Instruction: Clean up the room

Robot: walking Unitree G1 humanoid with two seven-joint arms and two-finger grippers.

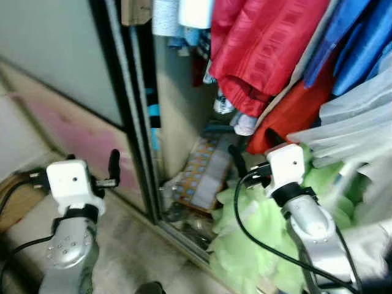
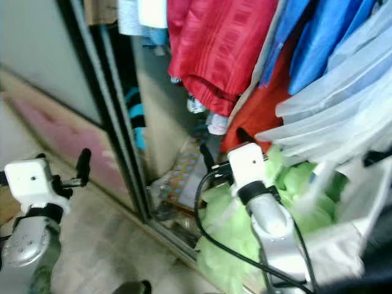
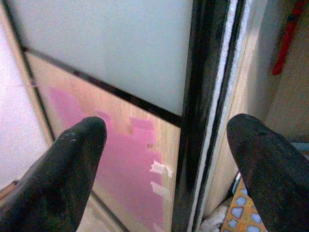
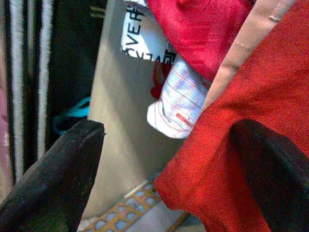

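Reaching into the closet, my right gripper (image 4: 164, 179) hung spread before a red garment (image 4: 251, 111), near a white cloth (image 4: 142, 41) lettered "VER". My left gripper (image 3: 166, 169), fingers apart, faced the sliding door (image 3: 120, 53). Green fabric (image 1: 251, 239) lay heaped below.

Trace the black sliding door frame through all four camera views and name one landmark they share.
Left eye view: black door frame runs down from the top, left of centre.
Right eye view: upper left, slanting toward bottom centre.
Left wrist view: between the open left gripper fingers, right of centre.
Right wrist view: dark band along one edge, beside the open right gripper.
Shared landmark: patterned box on the closet floor.
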